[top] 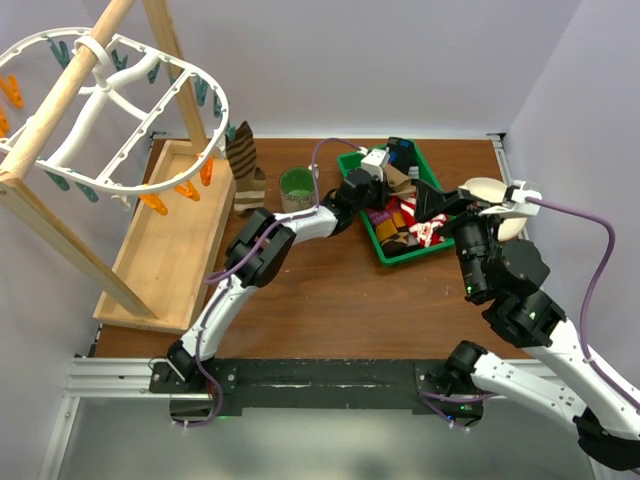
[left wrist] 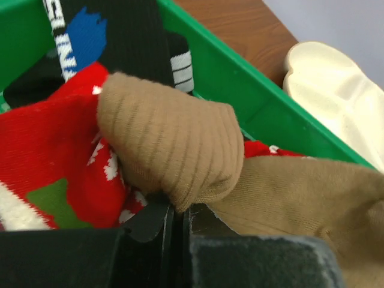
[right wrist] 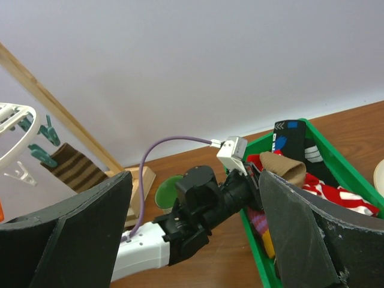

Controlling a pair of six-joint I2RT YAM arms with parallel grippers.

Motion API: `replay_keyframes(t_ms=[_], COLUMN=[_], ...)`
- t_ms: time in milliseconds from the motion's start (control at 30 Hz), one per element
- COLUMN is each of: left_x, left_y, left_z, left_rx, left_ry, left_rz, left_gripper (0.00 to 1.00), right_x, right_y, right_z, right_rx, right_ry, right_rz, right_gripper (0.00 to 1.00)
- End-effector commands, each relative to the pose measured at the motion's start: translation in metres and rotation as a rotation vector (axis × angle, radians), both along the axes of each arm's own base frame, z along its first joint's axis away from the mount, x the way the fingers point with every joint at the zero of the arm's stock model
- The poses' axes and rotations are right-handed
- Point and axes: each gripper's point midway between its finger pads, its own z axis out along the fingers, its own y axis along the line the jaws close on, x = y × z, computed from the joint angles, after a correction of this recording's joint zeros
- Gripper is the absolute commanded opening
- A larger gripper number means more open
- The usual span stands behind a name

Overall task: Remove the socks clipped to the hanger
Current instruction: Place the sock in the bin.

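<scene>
Left wrist view: the left gripper (left wrist: 177, 216) is pinched shut on a tan sock (left wrist: 174, 144) over the green bin (left wrist: 240, 90), where other socks already lie; the right gripper (right wrist: 195, 192) gapes wide, empty; one striped sock (top: 244, 160) hangs clipped to the hanger (top: 100, 95), seemingly the last.

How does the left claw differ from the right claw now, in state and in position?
The left claw is shut, while the right claw stands wide open. The left claw pinches the tan sock; the right claw holds nothing. The left claw is low inside the green bin; the right claw hangs high above the table. Both are black.
</scene>
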Motion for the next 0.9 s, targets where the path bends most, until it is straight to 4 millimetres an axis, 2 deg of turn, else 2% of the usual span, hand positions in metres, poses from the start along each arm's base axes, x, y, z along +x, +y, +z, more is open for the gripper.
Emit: replay_keyframes(t_ms=[0,33,133,167,333,367,400,433,467,500,533,567,600,633,667,700,733,767,800,833,867], left_x=[-0.01,-0.011,-0.015,-0.016,-0.024,-0.026,-0.028,-0.031,-0.034,-0.037,-0.041,-0.044,-0.048,-0.053,-0.057,-0.063,-0.069,-0.073,-0.079,-0.084,-0.087], left_y=[-0.011,-0.01,-0.008,-0.007,-0.001,0.0,0.003,0.006,0.007,0.009,0.012,0.015,0.019,0.023,0.026,0.032,0.036,0.04,0.045,0.05,0.052], left_z=[0.057,0.058,0.075,0.087,0.116,0.122,0.117,0.129,0.133,0.128,0.141,0.144,0.135,0.15,0.152,0.138,0.154,0.153,0.141,0.149,0.149], left_rx=[-0.072,-0.068,-0.081,-0.095,-0.118,-0.129,-0.124,-0.138,-0.144,-0.137,-0.154,-0.16,-0.148,-0.17,-0.173,-0.157,-0.179,-0.18,-0.162,-0.169,-0.169], left_ry=[-0.067,-0.069,-0.097,-0.114,-0.147,-0.156,-0.144,-0.157,-0.164,-0.155,-0.172,-0.173,-0.158,-0.179,-0.181,-0.158,-0.18,-0.176,-0.16,-0.172,-0.168], left_rz=[-0.027,-0.032,-0.04,-0.041,-0.049,-0.051,-0.049,-0.048,-0.05,-0.055,-0.054,-0.057,-0.055,-0.057,-0.058,-0.059,-0.061,-0.062,-0.065,-0.066,-0.065], left_gripper=[0.13,0.16,0.27,0.33,0.47,0.48,0.49,0.51,0.51,0.51,0.51,0.51,0.51,0.51,0.51,0.51,0.51,0.51,0.51,0.51,0.51], right_x=[0.002,0.004,0.004,0.004,0.005,0.006,0.006,0.006,0.006,0.007,0.007,0.008,0.009,0.009,0.01,0.012,0.013,0.013,0.015,0.016,0.017], right_y=[0.003,0.005,0.007,0.007,0.007,0.008,0.009,0.008,0.008,0.009,0.01,0.011,0.012,0.014,0.016,0.019,0.021,0.024,0.027,0.028,0.03], right_z=[0.003,0.002,0.003,0.002,0.003,0.002,0.002,0.002,0.002,0.002,0.002,0.002,0.002,0.002,0.0,-0.001,-0.002,-0.002,-0.006,-0.007,-0.008], right_rx=[-0.009,-0.013,-0.018,-0.02,-0.022,-0.025,-0.024,-0.025,-0.022,-0.024,-0.026,-0.027,-0.028,-0.028,-0.032,-0.036,-0.032,-0.027,-0.033,-0.031,-0.035], right_ry=[-0.006,-0.002,-0.001,0.001,0.002,0.004,0.004,0.005,0.005,0.006,0.005,0.008,0.009,0.008,0.013,0.017,0.02,0.02,0.028,0.03,0.033], right_rz=[0.006,0.006,0.011,0.011,0.013,0.014,0.015,0.01,0.01,0.01,0.013,0.013,0.015,0.022,0.027,0.032,0.038,0.046,0.05,0.053,0.059], right_gripper=[0.91,0.91,0.91,0.91,0.91,0.91,0.91,0.91,0.92,0.92,0.92,0.92,0.93,0.93,0.93,0.93,0.93,0.93,0.94,0.94,0.94])
